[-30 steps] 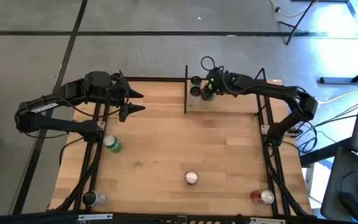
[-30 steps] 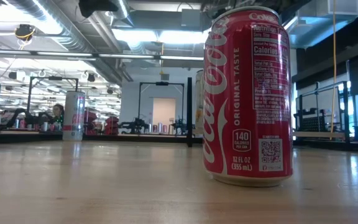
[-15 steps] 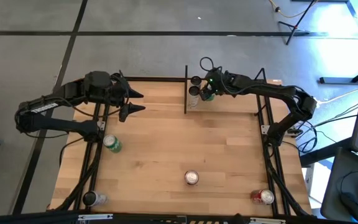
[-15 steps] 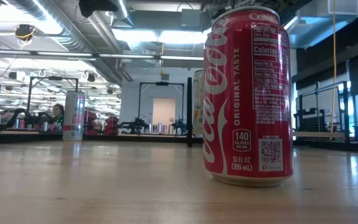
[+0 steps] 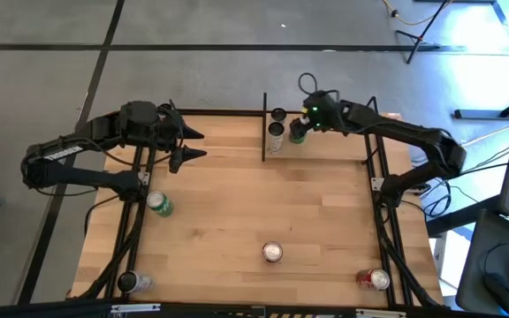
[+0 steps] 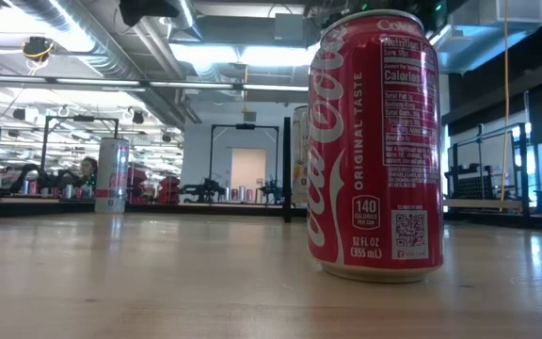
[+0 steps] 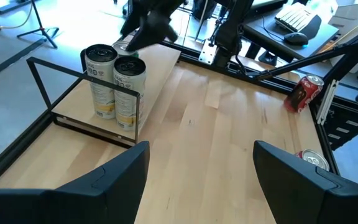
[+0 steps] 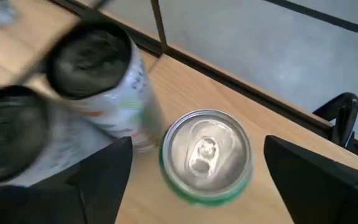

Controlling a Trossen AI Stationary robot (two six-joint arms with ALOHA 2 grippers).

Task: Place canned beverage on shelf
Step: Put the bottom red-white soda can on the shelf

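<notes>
Right gripper (image 8: 191, 171) is positioned above the green can (image 8: 205, 155), fingers spread wide, clear of its sides. The can stands on the shelf (image 7: 73, 106) beside two pale cans (image 7: 129, 87), near the back edge. Left gripper (image 7: 201, 171) is held open over bare tabletop (image 5: 237, 203).

shelf (image 5: 325, 146): three cans (image 5: 277, 132) crowd its nine o'clock end; three o'clock side bare
table (image 5: 237, 194) middle: open
six o'clock edge: silver can (image 5: 272, 253), red can (image 5: 377, 280)
</notes>
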